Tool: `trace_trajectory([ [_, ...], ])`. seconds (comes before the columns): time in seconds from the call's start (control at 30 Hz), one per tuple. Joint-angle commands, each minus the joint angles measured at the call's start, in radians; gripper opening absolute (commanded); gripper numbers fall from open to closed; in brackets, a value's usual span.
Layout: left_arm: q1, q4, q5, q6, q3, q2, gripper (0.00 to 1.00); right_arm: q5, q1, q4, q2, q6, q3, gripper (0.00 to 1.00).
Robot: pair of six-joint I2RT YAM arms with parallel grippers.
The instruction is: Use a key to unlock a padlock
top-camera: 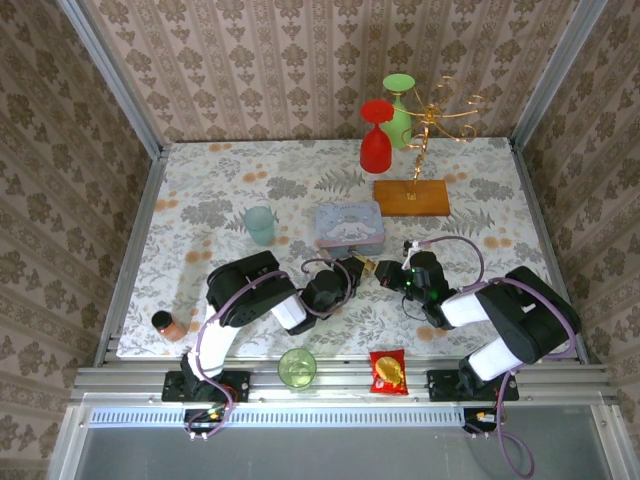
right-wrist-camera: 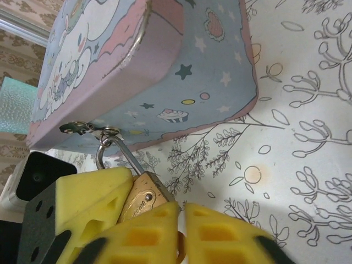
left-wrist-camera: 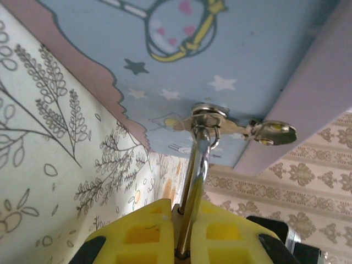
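The pastel cartoon tin [right-wrist-camera: 165, 55] is sitting closed, its contents hidden, with the brass padlock [right-wrist-camera: 144, 199] hooking its shackle through the latch ring. The left gripper [left-wrist-camera: 186, 242] is clamping the padlock edge-on between its jaws. The right gripper [right-wrist-camera: 180, 223] is opening its jaws slightly just beside the lock body, and whether they pinch anything cannot be told.

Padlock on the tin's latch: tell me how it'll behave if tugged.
The padlock looks like solid brass, so it is probably rigid and heavy for its size. Its shackle runs through the latch ring of the tin, so a tug likely swings it or drags the tin. Smooth metal may slip in the left tool.
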Motion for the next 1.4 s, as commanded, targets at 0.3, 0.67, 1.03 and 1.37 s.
trace_trajectory([
  [0.3,0.055,-0.026,0.186,0.168,-0.058,-0.075,0.0,0.0,0.035,-0.58,-0.251,-0.276,0.13,0.46],
  [0.67,0.098,-0.013,0.302,0.161,-0.076,-0.048,0.0,0.059,0.078,-0.718,-0.284,-0.477,0.19,0.36],
  [1.03,0.137,-0.014,0.401,0.174,-0.103,-0.07,0.0,0.389,0.252,-0.782,-0.119,-0.644,0.324,0.38],
  [1.37,0.137,-0.013,0.402,0.167,-0.102,-0.076,0.0,0.372,0.284,-0.723,-0.099,-0.677,0.306,0.34],
])
